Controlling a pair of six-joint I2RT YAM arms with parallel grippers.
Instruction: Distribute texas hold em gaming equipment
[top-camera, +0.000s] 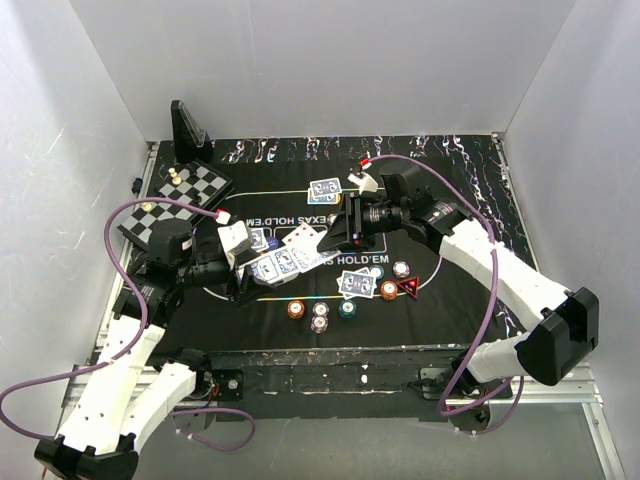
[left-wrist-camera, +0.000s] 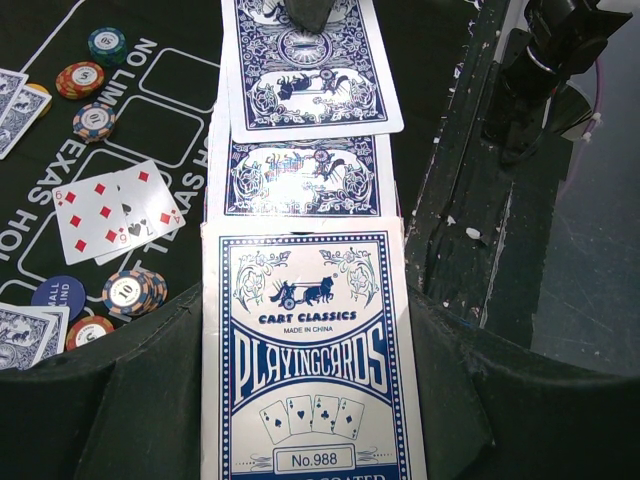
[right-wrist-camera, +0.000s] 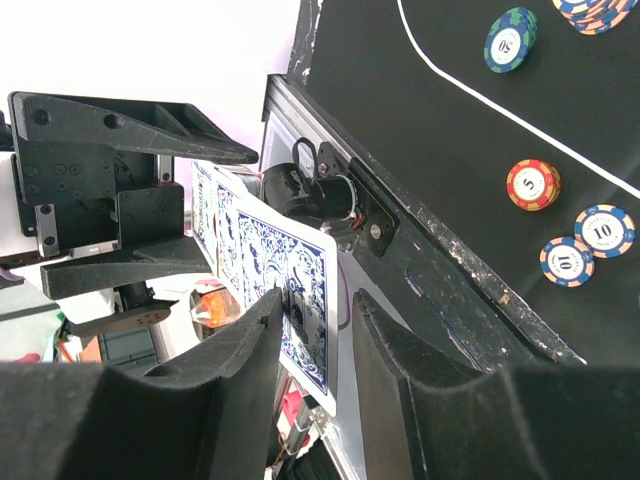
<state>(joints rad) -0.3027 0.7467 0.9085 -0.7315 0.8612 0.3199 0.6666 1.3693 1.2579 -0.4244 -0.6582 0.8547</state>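
Mid-air over the near-left of the mat (top-camera: 440, 312), left fingers (left-wrist-camera: 130, 400) are clamped on the card box (left-wrist-camera: 312, 370), and right fingers (right-wrist-camera: 230, 400) are closing around the top card (right-wrist-camera: 285, 265) fanned out of its mouth. We'd draw that card flat and straight along the box axis, box held steady, so the next card (left-wrist-camera: 300, 180) doesn't drag out with it. Then we'd lift before traversing: the face-up pair (left-wrist-camera: 115, 210) and chip stacks (left-wrist-camera: 128, 290) lie on the bench right below, and the chessboard (top-camera: 195, 190) crowds the left elbow.
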